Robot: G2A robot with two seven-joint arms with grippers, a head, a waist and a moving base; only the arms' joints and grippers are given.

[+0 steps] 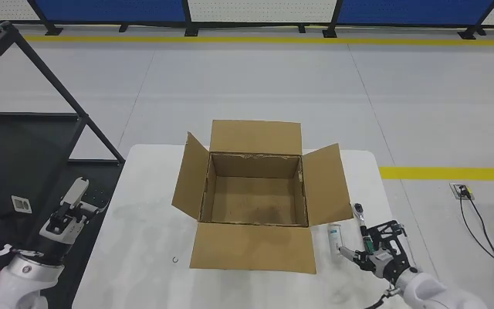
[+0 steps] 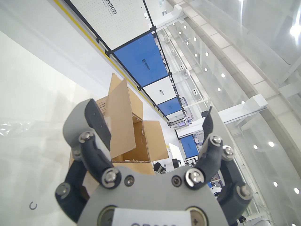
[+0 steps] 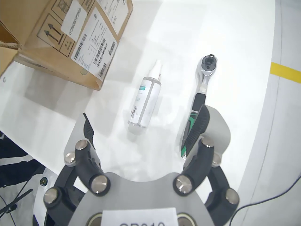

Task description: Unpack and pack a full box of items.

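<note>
Beside the open brown cardboard box (image 1: pixel 253 247) on the white table (image 1: pixel 147 224) lie a clear plastic spray bottle (image 3: pixel 145 102) and a steel green-handled ratchet (image 3: pixel 205 78); right jaws hang spread near them, left jaws spread too. Bottle looks light, slick; take it mid-body

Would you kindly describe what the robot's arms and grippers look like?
Both the left gripper and right gripper have a pale grey plate with silver screws, black curved links, and grey-backed fingers with black textured faces. A white printed label sits at each base. The arms are white.
</note>
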